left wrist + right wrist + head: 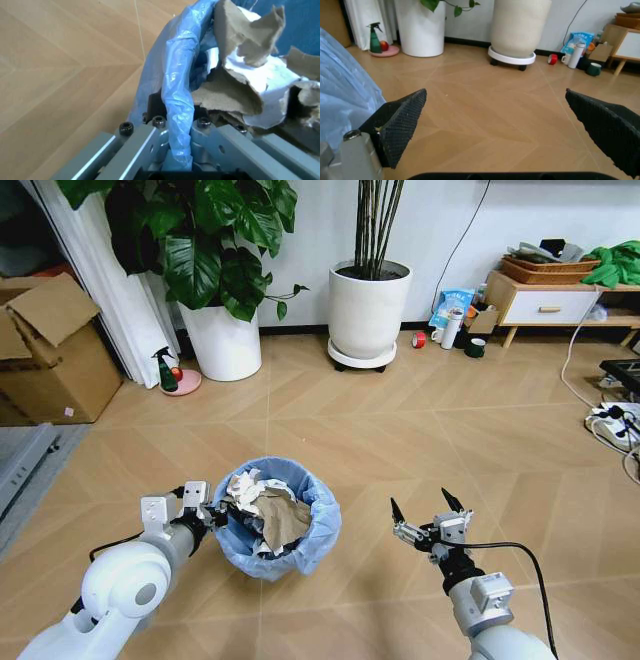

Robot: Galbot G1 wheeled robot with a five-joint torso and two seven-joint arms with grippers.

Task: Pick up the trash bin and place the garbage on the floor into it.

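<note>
Trash bin held at its rim, paper-filled.
Left gripper fingers were clamped on the bagged rim to carry it above the floor; right gripper fingers were spread, ready beside it.

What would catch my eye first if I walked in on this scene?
Probably the trash bin in the middle of the wooden floor, lined with a blue bag and stuffed with brown and white paper. The left hand is clamped on its rim, while the right hand hangs beside it, fingers spread wide and holding nothing. Behind stand two big white plant pots against the wall.
</note>
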